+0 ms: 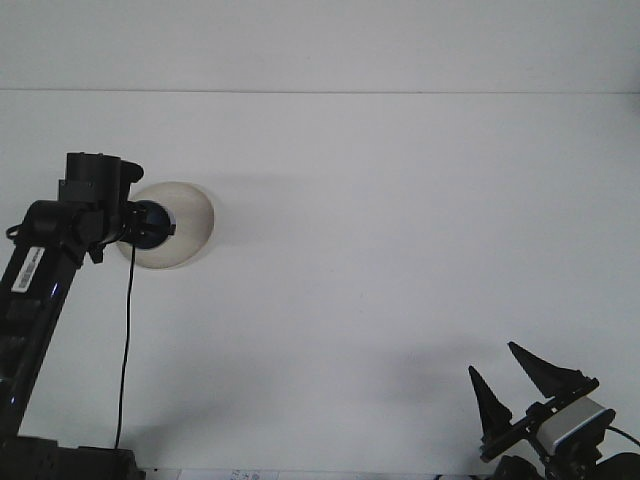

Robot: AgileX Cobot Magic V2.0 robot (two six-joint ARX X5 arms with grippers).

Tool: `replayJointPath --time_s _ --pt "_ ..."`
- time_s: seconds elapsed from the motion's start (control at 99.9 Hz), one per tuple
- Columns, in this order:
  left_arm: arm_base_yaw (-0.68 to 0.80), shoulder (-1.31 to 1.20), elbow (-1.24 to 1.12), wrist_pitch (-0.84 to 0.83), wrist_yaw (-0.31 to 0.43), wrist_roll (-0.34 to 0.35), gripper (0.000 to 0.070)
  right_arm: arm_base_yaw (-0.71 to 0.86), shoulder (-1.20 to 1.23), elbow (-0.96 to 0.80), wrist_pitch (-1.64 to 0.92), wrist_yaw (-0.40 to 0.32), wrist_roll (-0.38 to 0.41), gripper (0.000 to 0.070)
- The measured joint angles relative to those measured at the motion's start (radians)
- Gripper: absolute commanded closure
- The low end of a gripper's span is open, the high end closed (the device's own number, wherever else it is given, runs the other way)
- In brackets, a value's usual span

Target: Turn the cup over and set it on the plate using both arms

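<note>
A pale round plate (190, 228) lies on the white table at the left. My left gripper (141, 226) hangs over the plate's left edge, shut on a dark blue cup (154, 223), of which only a small part shows past the wrist. Whether the cup touches the plate is hidden by the arm. My right gripper (511, 386) rests at the bottom right corner, far from the plate, open with nothing between its black pointed fingers.
The left arm (40, 290) rises from the bottom left corner, with a black cable (126, 350) hanging below it. The white table (400, 220) stretches back to a far edge near the top of the view.
</note>
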State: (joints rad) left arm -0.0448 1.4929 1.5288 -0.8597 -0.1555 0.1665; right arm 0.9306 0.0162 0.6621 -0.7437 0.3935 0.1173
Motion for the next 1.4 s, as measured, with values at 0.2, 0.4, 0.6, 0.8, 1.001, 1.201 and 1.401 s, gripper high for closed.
replayJointPath --time_s 0.2,0.4,0.6,0.8,1.001,1.201,1.401 --pt "0.046 0.181 0.012 0.031 0.0 0.0 0.0694 0.0 0.0 0.0 0.0 0.0 0.004 0.0221" --pt "0.051 0.27 0.03 0.082 0.0 0.0 0.0695 0.0 0.0 0.0 0.0 0.0 0.004 0.0221" --pt "0.054 0.301 0.039 0.116 0.034 -0.002 0.0695 0.0 0.0 0.0 0.0 0.0 0.005 0.0221" --pt "0.056 0.321 0.039 0.125 0.042 -0.005 0.0666 0.0 0.0 0.0 0.0 0.003 0.005 0.0221" --pt "0.056 0.321 0.039 0.146 0.042 -0.024 0.0211 0.0 0.0 0.0 0.0 0.003 0.005 0.0222" --pt "0.056 0.321 0.089 0.115 0.043 -0.038 0.0192 0.0 0.0 0.0 0.0 0.003 0.005 0.0222" --pt "0.056 0.307 0.165 0.064 0.043 -0.053 0.0192 0.0 0.0 0.0 0.0 0.003 0.011 0.0222"
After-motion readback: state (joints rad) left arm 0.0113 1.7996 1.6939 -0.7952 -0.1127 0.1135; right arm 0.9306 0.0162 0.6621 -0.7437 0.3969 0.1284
